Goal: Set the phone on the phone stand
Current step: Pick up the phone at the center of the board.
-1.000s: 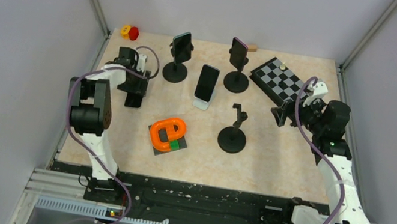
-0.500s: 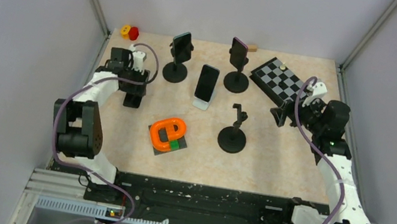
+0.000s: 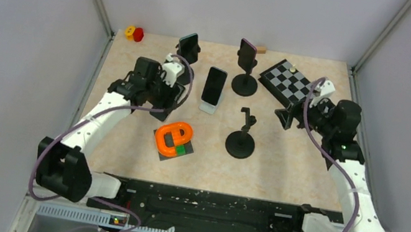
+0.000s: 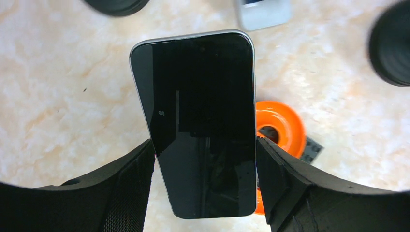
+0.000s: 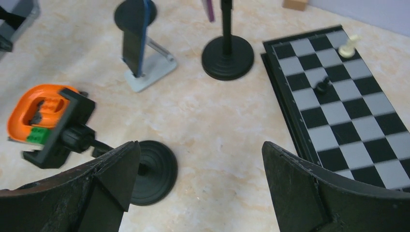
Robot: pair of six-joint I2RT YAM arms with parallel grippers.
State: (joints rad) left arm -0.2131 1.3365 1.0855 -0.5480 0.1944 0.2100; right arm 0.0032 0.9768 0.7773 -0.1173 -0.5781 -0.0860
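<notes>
I count four phones, four stands.
My left claw point(image 4: 205, 159) grips the fourth phone point(image 4: 196, 121) above the desk point(image 3: 289, 165), left of the one bare stand point(image 3: 241, 140); my right claw point(image 5: 200, 162) gapes wide.

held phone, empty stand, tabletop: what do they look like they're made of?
phone: glossy black glass face with reflections on it; thin silvery rim, likely metal.
empty stand: matte black with a ringed round base; plastic or painted metal, can't tell which.
tabletop: beige marbled pattern with a slight sheen; probably printed laminate or vinyl rather than stone.
</notes>
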